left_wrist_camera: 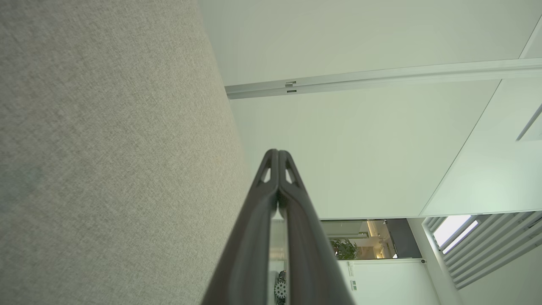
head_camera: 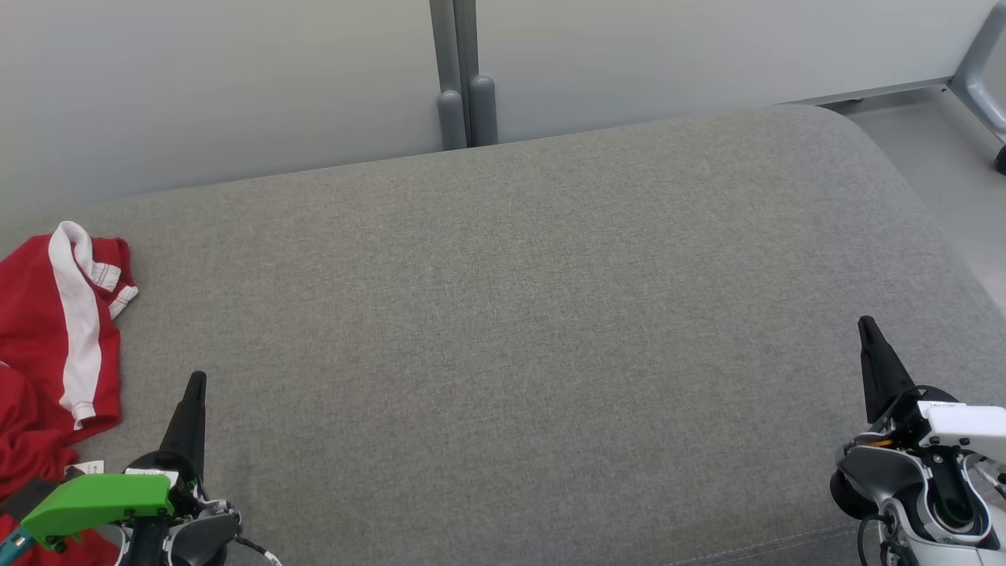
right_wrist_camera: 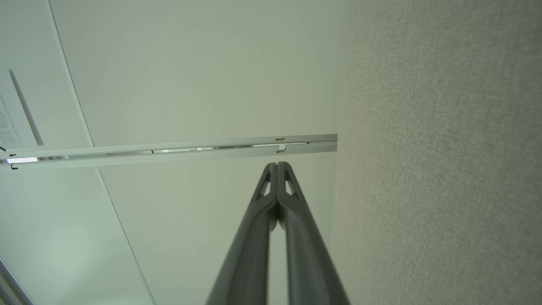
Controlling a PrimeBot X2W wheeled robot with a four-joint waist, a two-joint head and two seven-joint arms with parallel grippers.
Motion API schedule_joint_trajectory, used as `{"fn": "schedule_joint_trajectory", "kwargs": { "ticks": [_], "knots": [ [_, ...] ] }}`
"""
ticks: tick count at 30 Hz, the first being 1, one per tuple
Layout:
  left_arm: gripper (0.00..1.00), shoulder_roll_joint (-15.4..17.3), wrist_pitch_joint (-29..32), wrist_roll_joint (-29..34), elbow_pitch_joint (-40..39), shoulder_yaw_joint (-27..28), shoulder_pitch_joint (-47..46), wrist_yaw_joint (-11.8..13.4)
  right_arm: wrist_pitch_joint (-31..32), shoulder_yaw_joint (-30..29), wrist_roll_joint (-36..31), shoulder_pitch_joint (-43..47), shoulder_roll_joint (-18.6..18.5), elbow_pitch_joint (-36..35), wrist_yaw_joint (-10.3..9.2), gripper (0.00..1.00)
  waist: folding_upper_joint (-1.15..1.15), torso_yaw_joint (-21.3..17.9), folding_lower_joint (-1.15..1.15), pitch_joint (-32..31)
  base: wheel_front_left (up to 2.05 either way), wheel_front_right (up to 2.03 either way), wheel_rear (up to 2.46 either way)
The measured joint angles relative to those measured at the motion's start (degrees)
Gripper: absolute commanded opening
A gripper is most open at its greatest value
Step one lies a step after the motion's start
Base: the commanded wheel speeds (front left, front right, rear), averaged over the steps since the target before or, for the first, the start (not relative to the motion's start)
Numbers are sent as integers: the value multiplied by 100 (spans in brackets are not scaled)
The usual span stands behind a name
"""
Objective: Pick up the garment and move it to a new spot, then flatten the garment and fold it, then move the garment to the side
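The crumpled red cloth garment with a white stripe [head_camera: 47,338] lay bunched at the far left edge of the broad grey fabric-covered cushion [head_camera: 511,314], just beside the left gripper [head_camera: 198,379] (whose green plastic mount [head_camera: 94,499] overlapped the red cloth in the head view). That gripper's two long dark fingers were pressed tip to tip with nothing between them, and the right gripper [head_camera: 867,322], well apart at the cushion's right side, was likewise closed and empty
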Motion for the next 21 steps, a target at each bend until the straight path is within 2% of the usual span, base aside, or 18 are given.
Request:
{"fn": "schedule_joint_trajectory", "kwargs": {
  "ticks": [21],
  "knots": [
    [0, 0, 0, 0, 0, 0, 0, 0, 0, 0, 0, 0, 0, 0, 0, 0, 0, 0, 0, 0, 0, 0, 0]
  ]
}}
